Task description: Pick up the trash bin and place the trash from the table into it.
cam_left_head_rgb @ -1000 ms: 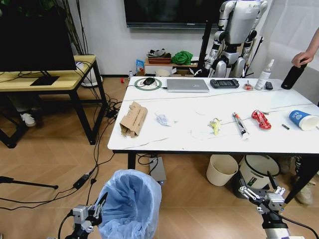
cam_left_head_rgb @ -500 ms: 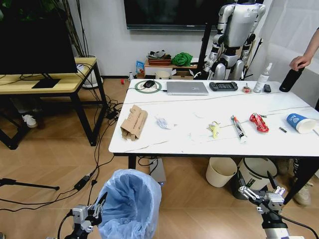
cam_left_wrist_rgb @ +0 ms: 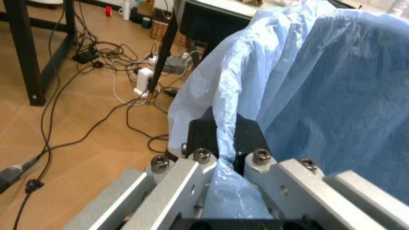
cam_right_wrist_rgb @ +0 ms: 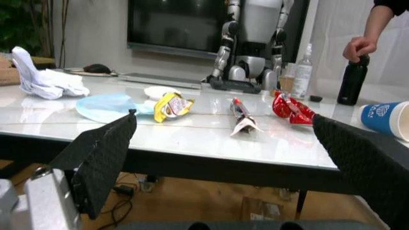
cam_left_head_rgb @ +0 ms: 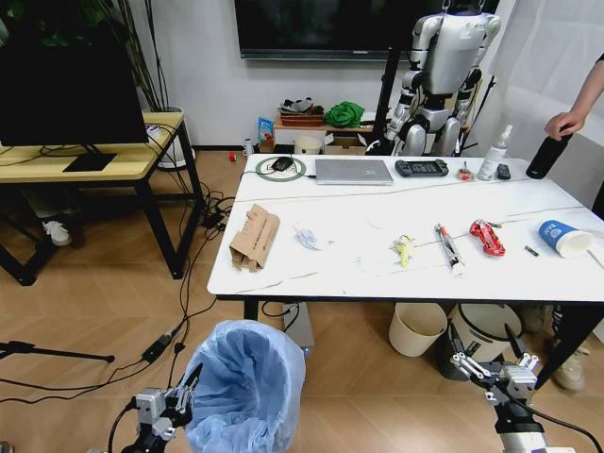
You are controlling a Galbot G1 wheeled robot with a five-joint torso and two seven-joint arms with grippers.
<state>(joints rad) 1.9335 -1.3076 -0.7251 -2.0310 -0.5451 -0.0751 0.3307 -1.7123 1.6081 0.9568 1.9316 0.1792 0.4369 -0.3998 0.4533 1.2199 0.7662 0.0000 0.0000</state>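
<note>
The whole scene has slid a little since a second ago, the large white marble-veined table (cam_left_head_rgb: 396,274) sitting slightly farther off and more of its right end showing, which reads as the robot's own view shifting, since the litter keeps its layout and both arms hang low as before. The left gripper (cam_left_wrist_rgb: 221,143) stays clamped on the rim of the small round trash bin lined with crinkled light-blue plastic (cam_left_head_rgb: 247,382), bag film pinched between its fingers, holding the bin up near the robot so rubbish can drop in. The right gripper (cam_left_head_rgb: 494,361) hangs spread wide and empty, near the table's front edge, free to collect. The trash lies along the top: a flattened brown cardboard box (cam_left_head_rgb: 254,238) at the left, a crumpled white wrapper (cam_left_head_rgb: 307,236), a yellow scrap (cam_left_head_rgb: 404,249), a white tube (cam_left_head_rgb: 445,247), a red wrapper (cam_left_head_rgb: 486,237) and a blue paper cup (cam_left_head_rgb: 559,238) at the far right, all apart from one another
</note>
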